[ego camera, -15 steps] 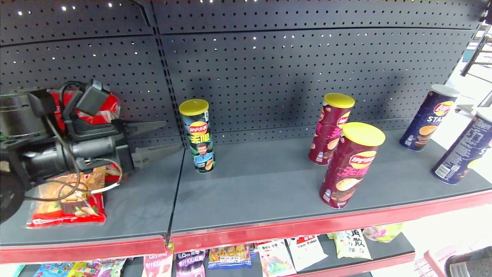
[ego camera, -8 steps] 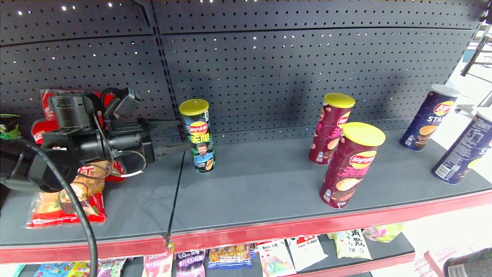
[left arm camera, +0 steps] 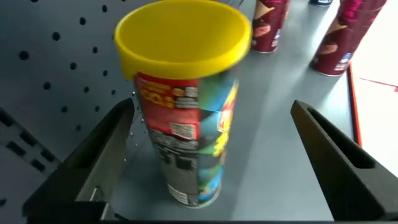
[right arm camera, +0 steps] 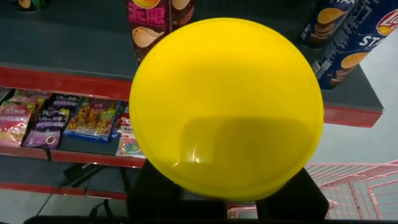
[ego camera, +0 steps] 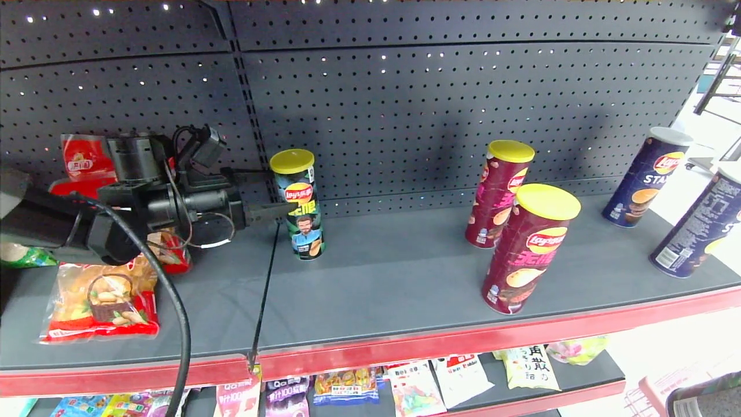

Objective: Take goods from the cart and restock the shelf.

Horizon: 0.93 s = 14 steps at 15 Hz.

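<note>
The green can (ego camera: pixel 298 202) stands upright on the shelf (ego camera: pixel 405 278), close to the back panel (ego camera: pixel 434 116) and right between the fingers of the left gripper (ego camera: pixel 282 191). That gripper is spread wide, one finger on each side, and neither presses on the can as far as I can see. I'd judge this can is about to be picked up from the shelf. Next the fingers must close evenly, since a tall, narrow can tips easily. The right gripper (right arm camera: pixel 225 205) looks clamped on a yellow-lidded can (right arm camera: pixel 227 102), held out off the shelf's red edge near the pink cart (right arm camera: pixel 367 186). Past the left fingertips stand two maroon cans (ego camera: pixel 529 249), and beyond those two blue cans (ego camera: pixel 645 176). Behind the left wrist lie snack bags (ego camera: pixel 101 301). The shelf is dark grey, its back panel perforated. Packets (ego camera: pixel 417 385) crowd the lower shelf beneath.
</note>
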{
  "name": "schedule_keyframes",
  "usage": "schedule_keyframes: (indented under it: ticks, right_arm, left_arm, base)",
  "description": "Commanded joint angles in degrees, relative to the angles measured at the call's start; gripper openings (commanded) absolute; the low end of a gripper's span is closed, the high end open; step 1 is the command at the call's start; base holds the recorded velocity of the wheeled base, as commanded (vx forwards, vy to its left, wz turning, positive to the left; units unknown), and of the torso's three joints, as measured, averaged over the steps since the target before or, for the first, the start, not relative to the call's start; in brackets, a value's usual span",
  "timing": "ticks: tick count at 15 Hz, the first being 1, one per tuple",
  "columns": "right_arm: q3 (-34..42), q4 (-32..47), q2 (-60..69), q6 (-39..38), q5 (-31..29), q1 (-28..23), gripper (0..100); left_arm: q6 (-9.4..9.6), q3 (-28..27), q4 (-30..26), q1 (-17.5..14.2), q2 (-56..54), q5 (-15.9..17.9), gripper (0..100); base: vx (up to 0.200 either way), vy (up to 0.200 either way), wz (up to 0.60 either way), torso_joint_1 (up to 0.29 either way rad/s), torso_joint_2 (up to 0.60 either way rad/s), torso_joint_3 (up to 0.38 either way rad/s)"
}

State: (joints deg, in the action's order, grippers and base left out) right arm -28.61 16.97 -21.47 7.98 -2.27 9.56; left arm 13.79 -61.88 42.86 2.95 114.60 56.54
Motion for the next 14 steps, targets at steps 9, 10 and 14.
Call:
schedule_keyframes:
  ticks: [9,10,14]
  right_arm:
    - [-0.3,-0.01,-1.82,0.1,-0.02,-0.07,0]
    - [-0.3,-0.01,-1.91,0.1,-0.02,0.02,0]
    - [-0.13,-0.01,-2.26,0.01,0.07,0.02,0]
  left_arm:
    - [-0.16,-7.29,1.26,-0.05,7.04,-0.11,100]
    - [-0.34,-7.91,1.17,0.13,7.39,-0.03,100]
    - [-0.69,-8.87,0.82,1.62,8.0,0.24,100]
  base:
    - [0.0,0.0,0.0,0.0,0.0,0.0]
    - [0.0,0.0,0.0,0.0,0.0,0.0]
    - [0.0,0.0,0.0,0.0,0.0,0.0]
